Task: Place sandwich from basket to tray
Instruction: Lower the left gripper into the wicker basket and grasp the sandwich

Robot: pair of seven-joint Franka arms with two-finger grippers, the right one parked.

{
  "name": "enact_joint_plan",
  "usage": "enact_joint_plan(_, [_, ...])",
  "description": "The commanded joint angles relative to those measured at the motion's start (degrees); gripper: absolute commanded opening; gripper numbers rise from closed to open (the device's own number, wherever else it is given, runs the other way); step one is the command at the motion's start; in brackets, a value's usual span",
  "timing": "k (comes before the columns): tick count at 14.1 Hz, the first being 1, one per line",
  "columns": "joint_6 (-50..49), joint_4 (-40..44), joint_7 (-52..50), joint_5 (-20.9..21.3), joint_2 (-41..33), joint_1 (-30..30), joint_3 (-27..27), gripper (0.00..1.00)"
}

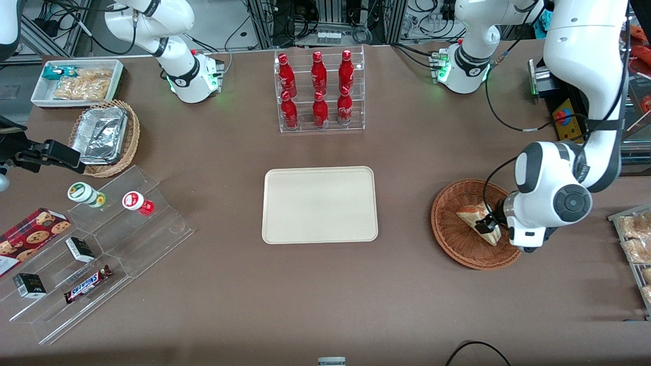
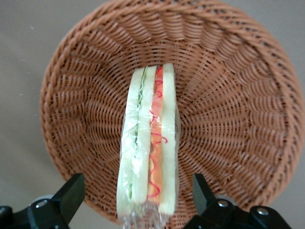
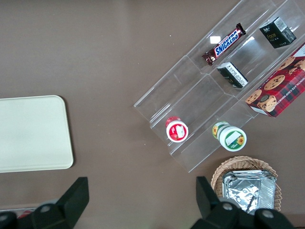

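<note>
I have the arm bent low over the basket [image 1: 460, 234] near the bench's working-arm end, tool [image 2: 138, 198] spread wide astride the sandwich [image 2: 150, 152], not touching it.

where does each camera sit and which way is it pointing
Front view: high, facing both arms across the table; shows the tray, basket, both arm bases and the left arm.
Left wrist view: on the working arm, looking down into the basket at the sandwich; the open tool straddles it.
Right wrist view: on the parked arm, looking down at the tray and a Snickers bar.
Shared: the tray shows in front and right wrist views.
</note>
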Motion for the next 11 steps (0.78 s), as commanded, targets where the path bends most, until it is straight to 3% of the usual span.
enact_joint_plan(1, [4.5, -5.3, -1.7, 0.9, -2.0, 0.0, -0.2, 1.00])
enact_joint_plan(4, [9.6, -8.2, -1.7, 0.9, -1.5, 0.0, -0.2, 0.98])
enact_joint_plan(7, [9.8, -7.9, -1.7, 0.9, -1.2, 0.0, -0.2, 0.48])
enact_joint_plan(11, [4.7, -3.4, -1.5, 0.9, -1.8, -1.1, -0.5, 0.26])
